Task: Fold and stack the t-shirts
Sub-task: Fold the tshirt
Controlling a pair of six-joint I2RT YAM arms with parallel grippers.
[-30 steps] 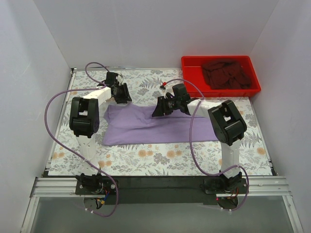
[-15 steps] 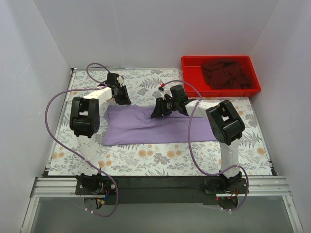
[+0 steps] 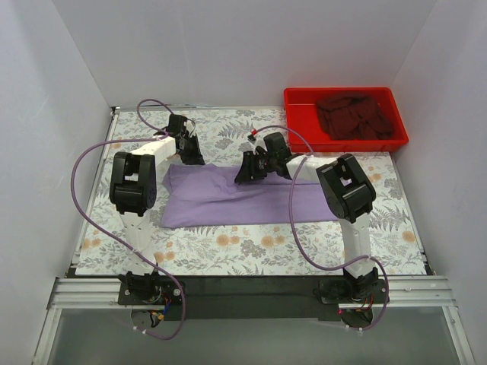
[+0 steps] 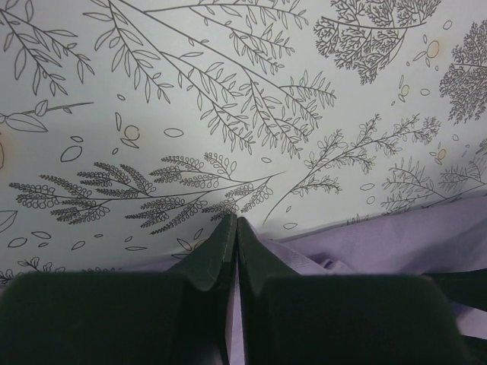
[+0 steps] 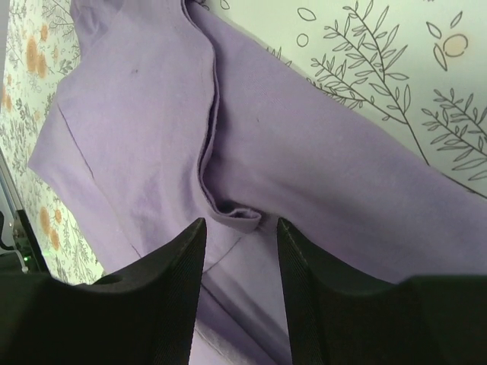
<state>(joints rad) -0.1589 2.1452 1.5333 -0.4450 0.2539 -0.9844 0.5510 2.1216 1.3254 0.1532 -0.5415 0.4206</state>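
— So, where do the shirts lie, seen from above?
— The lavender t-shirt is spread flat on the floral table. The maroon t-shirt is heaped in the red tray at the far right.
— And the grippers?
— The wrist views tell best. On the left gripper, the fingers are pressed together at the lavender shirt's edge. On the right gripper, the fingers are spread over a raised crease in that cloth.

Lavender t-shirt spread flat on floral table; maroon t-shirt bunched in red tray.
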